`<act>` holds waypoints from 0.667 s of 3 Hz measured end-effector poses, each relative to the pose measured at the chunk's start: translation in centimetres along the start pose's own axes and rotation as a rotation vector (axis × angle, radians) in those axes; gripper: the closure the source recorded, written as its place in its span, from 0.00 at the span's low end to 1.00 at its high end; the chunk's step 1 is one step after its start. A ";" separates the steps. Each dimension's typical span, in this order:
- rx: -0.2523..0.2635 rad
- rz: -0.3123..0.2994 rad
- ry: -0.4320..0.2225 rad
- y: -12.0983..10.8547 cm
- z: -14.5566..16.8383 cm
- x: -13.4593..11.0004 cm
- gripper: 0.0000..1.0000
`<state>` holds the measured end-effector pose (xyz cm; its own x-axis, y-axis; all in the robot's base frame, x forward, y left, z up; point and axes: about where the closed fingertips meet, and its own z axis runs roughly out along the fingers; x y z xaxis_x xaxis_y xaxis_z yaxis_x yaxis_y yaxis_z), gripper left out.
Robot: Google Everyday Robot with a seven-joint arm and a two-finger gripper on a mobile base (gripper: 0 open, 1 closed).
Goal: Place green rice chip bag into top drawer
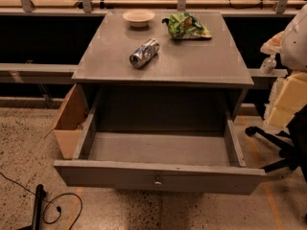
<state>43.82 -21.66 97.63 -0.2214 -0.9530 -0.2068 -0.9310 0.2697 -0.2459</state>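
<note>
The green rice chip bag (186, 27) lies flat at the back right of the grey cabinet top (192, 66). It is crinkled, with white lettering. The top drawer (158, 176) is pulled wide open below the cabinet top, and its grey inside is bare. Its flat front panel has a small round knob (157, 181) at the middle. My gripper is in view at the right edge of the camera view, and nothing holds the bag.
A silver-blue can (144, 52) lies on its side mid-top, left of the bag. A shallow beige bowl (138, 17) stands at the back. A brown cardboard box (69, 123) sits left of the drawer. An office chair stands at the right. A black cable (57, 207) lies on the floor at the left.
</note>
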 end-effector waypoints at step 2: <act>0.052 0.039 -0.122 -2.0 1.2 0.1 0.00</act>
<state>46.00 -22.16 96.96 -0.2175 -0.9185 -0.3302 -0.9054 0.3162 -0.2834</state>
